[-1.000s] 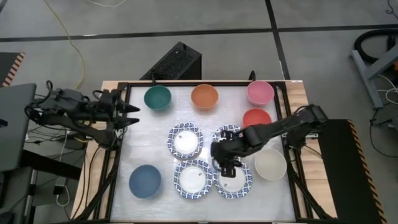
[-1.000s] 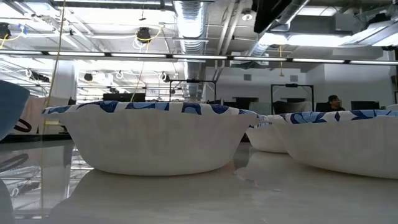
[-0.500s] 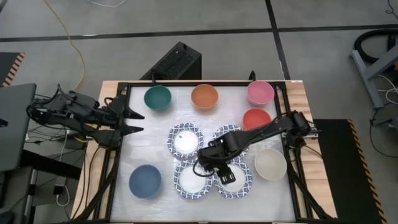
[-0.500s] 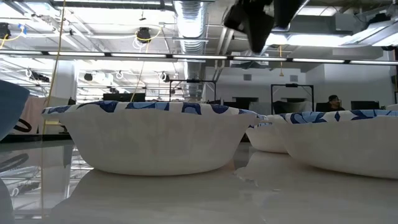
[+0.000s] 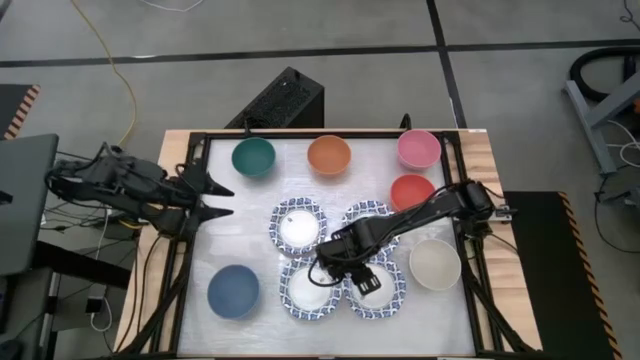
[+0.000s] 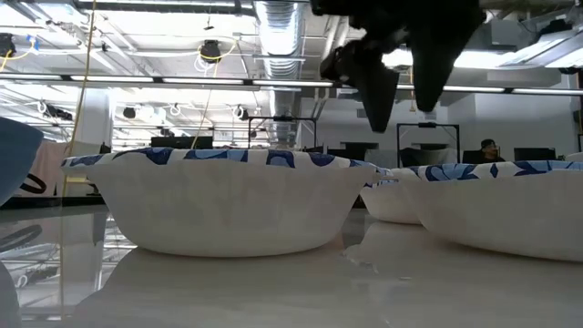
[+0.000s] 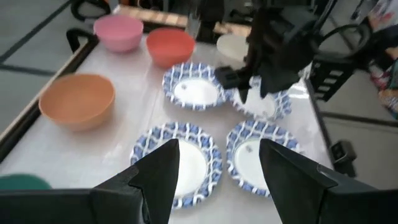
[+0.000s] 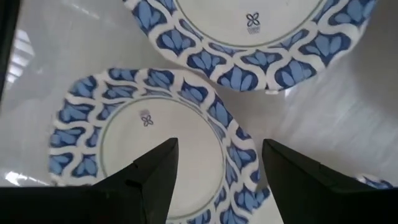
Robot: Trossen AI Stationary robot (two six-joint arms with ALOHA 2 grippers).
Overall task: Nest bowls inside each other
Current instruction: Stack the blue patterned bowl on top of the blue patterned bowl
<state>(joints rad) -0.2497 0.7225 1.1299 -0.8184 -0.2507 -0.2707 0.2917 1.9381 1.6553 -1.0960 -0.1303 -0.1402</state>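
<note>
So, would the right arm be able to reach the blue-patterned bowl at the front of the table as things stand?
Probably yes: the right gripper hangs open right above that blue-patterned bowl, with nothing between them. The neighbouring patterned bowl sits close, so the rim nearest it looks tight.

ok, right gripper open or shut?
Open. The right gripper hangs empty over the blue-rimmed bowl, with a wide gap between its fingers.
</note>
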